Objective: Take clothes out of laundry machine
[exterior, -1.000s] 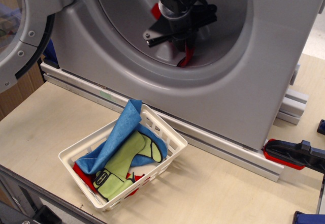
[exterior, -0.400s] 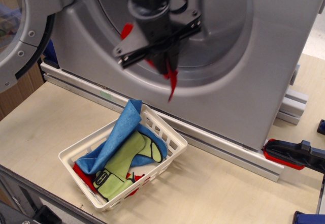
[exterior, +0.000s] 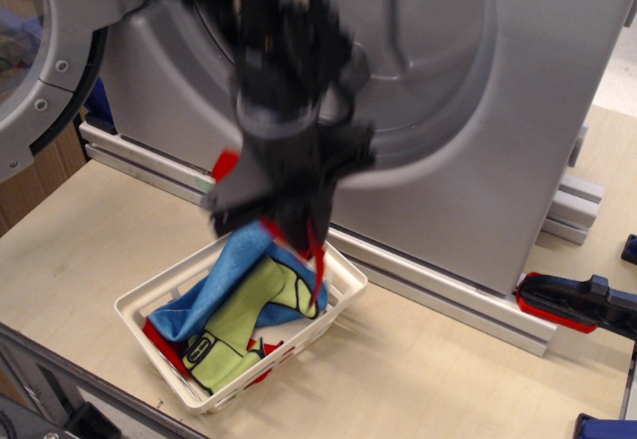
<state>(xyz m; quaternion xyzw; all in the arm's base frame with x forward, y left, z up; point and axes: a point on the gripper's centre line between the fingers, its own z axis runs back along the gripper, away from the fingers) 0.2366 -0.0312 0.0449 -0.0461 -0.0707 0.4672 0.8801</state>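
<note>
My gripper (exterior: 287,218) is blurred by motion. It hangs just above the far side of the white basket (exterior: 336,305), outside the drum. It is shut on the red cloth (exterior: 315,256), which shows as a strip dangling from the jaws toward the basket and a corner at the gripper's left (exterior: 224,164). The grey laundry machine (exterior: 518,120) stands behind, its round drum hollow (exterior: 428,51) open and its porthole door (exterior: 40,71) swung out at far left. No cloth shows inside the drum.
The basket holds a blue cloth (exterior: 214,285), a lime-green black-outlined piece (exterior: 239,325) and some red fabric (exterior: 159,344) underneath. A red and black clamp (exterior: 572,305) lies at right. An aluminium rail (exterior: 438,295) runs along the machine's base.
The gripper has come out of the drum with the red cloth, moving down and to the left until it is over the basket. The basket's contents have not moved.
</note>
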